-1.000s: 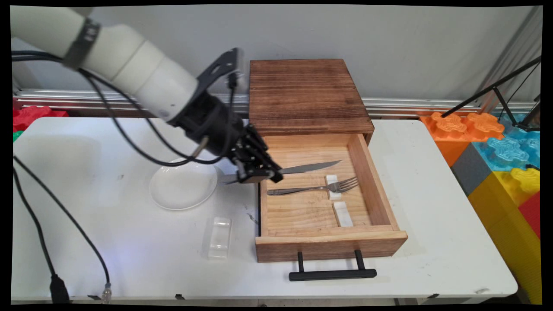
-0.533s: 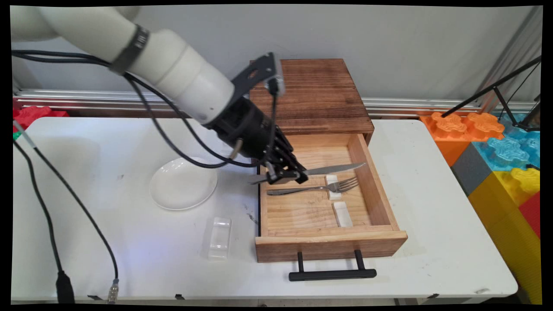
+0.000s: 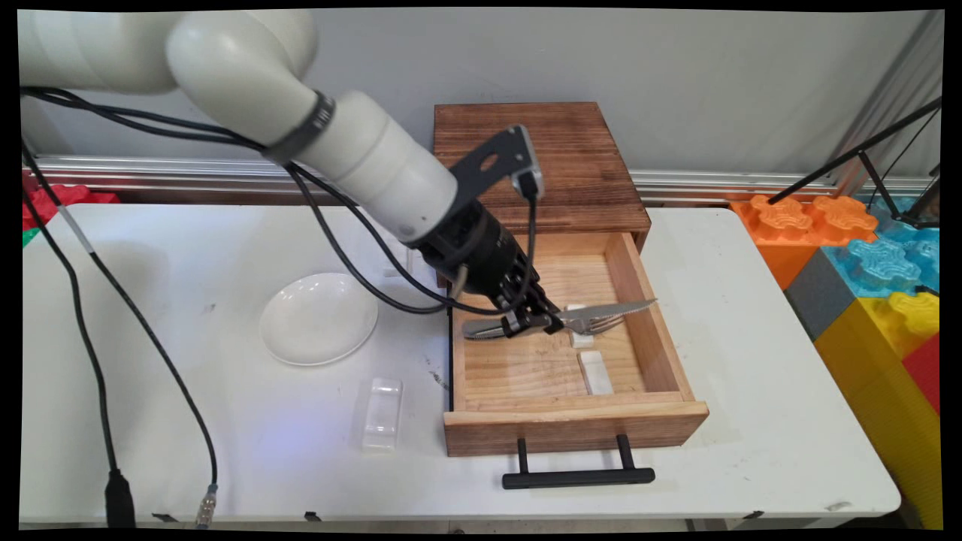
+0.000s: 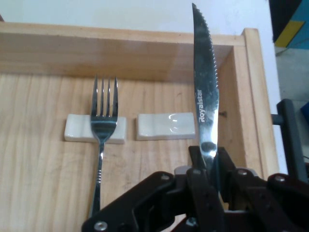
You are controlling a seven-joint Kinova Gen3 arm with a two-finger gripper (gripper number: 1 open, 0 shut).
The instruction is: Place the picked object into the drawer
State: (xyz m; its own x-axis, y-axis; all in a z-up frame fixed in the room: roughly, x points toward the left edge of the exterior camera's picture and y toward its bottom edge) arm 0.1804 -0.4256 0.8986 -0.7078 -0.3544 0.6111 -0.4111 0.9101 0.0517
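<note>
The fingers [image 4: 211, 166] pinch a knife [image 4: 203, 92] by its handle, the serrated blade running straight out ahead of them over the open wooden drawer [image 3: 652, 330]. Down on the drawer floor a fork [image 4: 103, 126] lies parallel to the blade, its neck on a small white rest [image 4: 77, 134]. A second white rest [image 4: 165, 125] sits bare, between the fork and the blade. Well away behind the fingers, on the bench [image 3: 751, 391], are a white plate [image 3: 319, 318] and a clear rest [image 3: 382, 413].
</note>
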